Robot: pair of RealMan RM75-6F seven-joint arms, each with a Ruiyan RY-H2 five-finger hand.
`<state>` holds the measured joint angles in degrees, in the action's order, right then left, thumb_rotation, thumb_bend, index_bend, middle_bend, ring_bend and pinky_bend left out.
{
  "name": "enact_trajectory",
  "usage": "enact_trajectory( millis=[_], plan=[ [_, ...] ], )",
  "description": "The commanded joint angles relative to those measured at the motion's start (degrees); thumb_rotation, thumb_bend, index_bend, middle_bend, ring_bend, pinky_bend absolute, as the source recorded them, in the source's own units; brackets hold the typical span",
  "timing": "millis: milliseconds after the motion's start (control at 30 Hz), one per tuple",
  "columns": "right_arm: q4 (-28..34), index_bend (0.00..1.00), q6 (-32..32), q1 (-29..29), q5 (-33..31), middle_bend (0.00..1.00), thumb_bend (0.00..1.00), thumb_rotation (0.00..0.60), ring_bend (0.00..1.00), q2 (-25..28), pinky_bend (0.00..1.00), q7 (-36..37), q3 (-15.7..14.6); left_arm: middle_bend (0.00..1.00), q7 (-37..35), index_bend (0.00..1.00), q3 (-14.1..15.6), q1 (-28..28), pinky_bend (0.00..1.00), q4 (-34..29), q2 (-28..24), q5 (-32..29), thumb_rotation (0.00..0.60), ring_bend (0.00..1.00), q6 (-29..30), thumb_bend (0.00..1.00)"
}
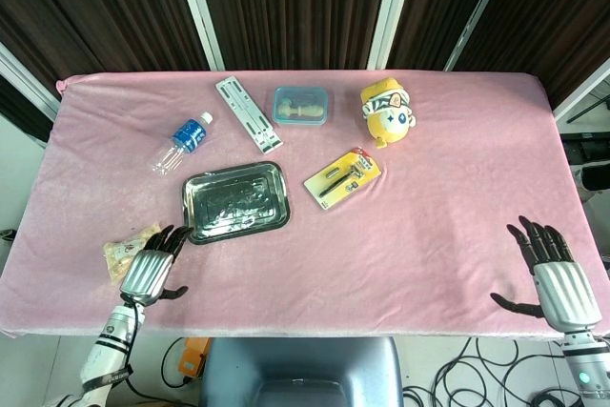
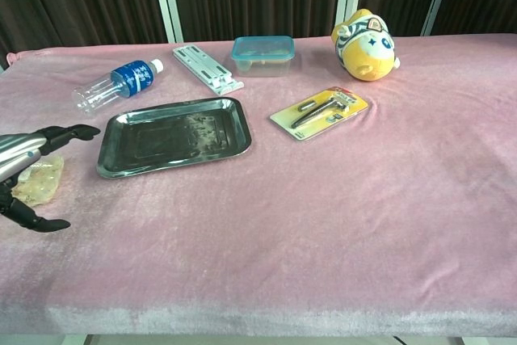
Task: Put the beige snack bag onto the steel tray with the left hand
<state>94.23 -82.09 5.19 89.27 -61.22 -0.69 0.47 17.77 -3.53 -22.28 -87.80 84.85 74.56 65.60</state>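
Pink table (image 1: 381, 235), left hand (image 1: 150, 269) fingers spread nr beige snack bag (image 1: 121, 251), steel tray (image 1: 235, 200) w/o bag

The left robot hand (image 1: 149, 271) is low over the pink worktop (image 1: 410, 226), with its fingers spread apart and holding nothing. The beige snack bag (image 1: 125, 250) lies just beside it, on its outer side. The steel tray (image 1: 235, 201) sits just past its fingertips. Farther off are a water bottle (image 1: 181, 143), a white rack (image 1: 249, 113), a blue box (image 1: 300, 106), a yellow plush toy (image 1: 387, 111) and a razor pack (image 1: 342, 177). The right robot hand (image 1: 555, 272) is open too, well apart.
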Motion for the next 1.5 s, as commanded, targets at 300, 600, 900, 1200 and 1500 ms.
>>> enact_trajectory(
  millis=[300,600,900,1200,1500],
  plan=[
    [0.2,0.0,0.2,0.0,-0.4,0.0,0.21,0.6,0.0,0.0,0.07,-0.5,0.1,0.1,2.4,0.03,-1.4,1.4,0.18,1.0,-5.3,-8.0,0.6,0.03,-0.9,0.16],
    [0.6,0.0,0.9,0.2,-1.0,0.0,0.21,0.6,0.0,-0.1,0.07,-1.5,0.1,0.11,3.5,0.05,-1.6,1.5,0.18,1.3,-7.3,-14.4,0.6,0.03,-3.6,0.16],
    [0.7,0.0,1.2,0.2,-1.0,0.0,0.21,0.6,0.0,0.1,0.07,-1.6,0.0,0.31,3.7,0.2,-2.4,1.0,0.27,7.0,-2.4,-14.7,0.6,0.23,-1.7,0.18],
    [0.8,0.0,1.2,0.2,-0.9,0.0,0.21,0.6,0.0,0.2,0.07,-1.3,-0.1,0.52,4.3,0.44,-2.1,0.5,0.57,13.0,1.9,-13.7,0.6,0.49,-1.3,0.32],
    [0.8,0.0,1.3,0.3,-0.7,0.0,0.21,0.6,0.0,0.1,0.07,-1.4,-0.2,0.64,-0.6,0.55,-3.1,0.8,0.68,15.2,4.5,-5.1,0.6,0.65,7.1,0.45]
  ],
)
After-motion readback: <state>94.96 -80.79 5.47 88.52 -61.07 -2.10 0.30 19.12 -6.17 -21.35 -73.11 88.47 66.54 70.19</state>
